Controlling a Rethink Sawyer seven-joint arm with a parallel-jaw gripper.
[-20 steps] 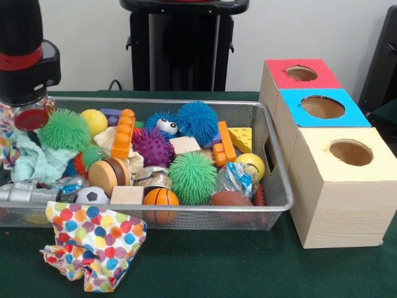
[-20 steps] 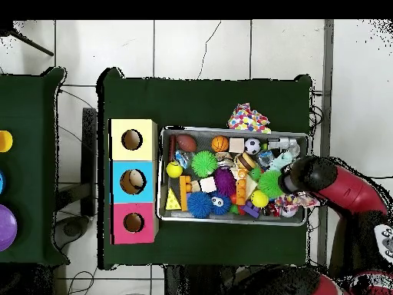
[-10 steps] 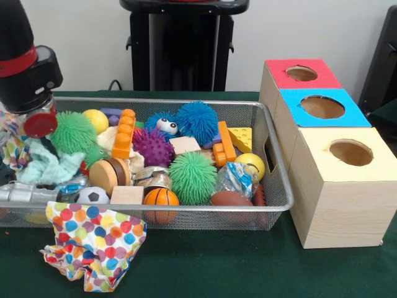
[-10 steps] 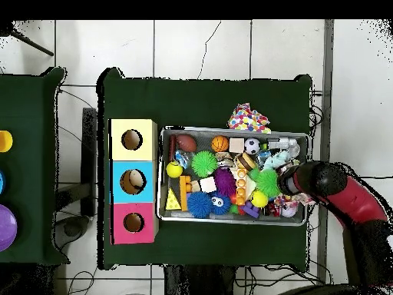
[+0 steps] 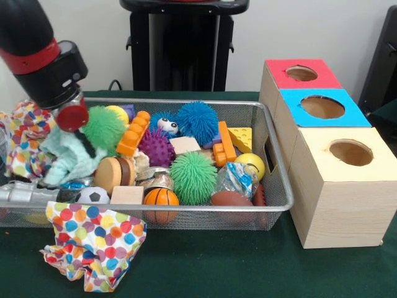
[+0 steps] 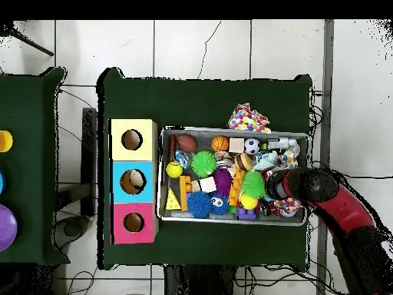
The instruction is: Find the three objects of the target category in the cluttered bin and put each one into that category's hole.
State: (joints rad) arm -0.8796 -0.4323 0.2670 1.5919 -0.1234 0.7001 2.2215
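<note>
The wire mesh bin (image 5: 186, 103) (image 6: 234, 130) is full of toys. A tan bun-like toy with a dark band (image 5: 111, 174) (image 6: 244, 161) lies left of centre, and a cream soft piece (image 5: 140, 162) shows beside it. Other bun-like toys are hidden in the clutter. My gripper (image 5: 72, 118) (image 6: 275, 184) hangs low over the bin's left end in the front view, against a green spiky ball (image 5: 103, 127) and above a pale green cloth (image 5: 69, 159). Its opening does not show. The red-topped box's hole (image 5: 301, 73) (image 6: 133, 223) is at the far right.
The blue-topped box (image 5: 322, 118) and yellow-topped box (image 5: 347, 186) stand beside the red one. Spiky balls, an orange brick stick (image 5: 131, 138), a basketball (image 5: 160, 198), a wooden cube (image 5: 127, 195) and a yellow ball (image 5: 251, 162) crowd the bin. A polka-dot cloth (image 5: 93, 242) lies on the table in front of it.
The arm has moved from the bin's left end toward its middle, pushing the green spiky ball, the orange brick stick and the pale green cloth along with it.
</note>
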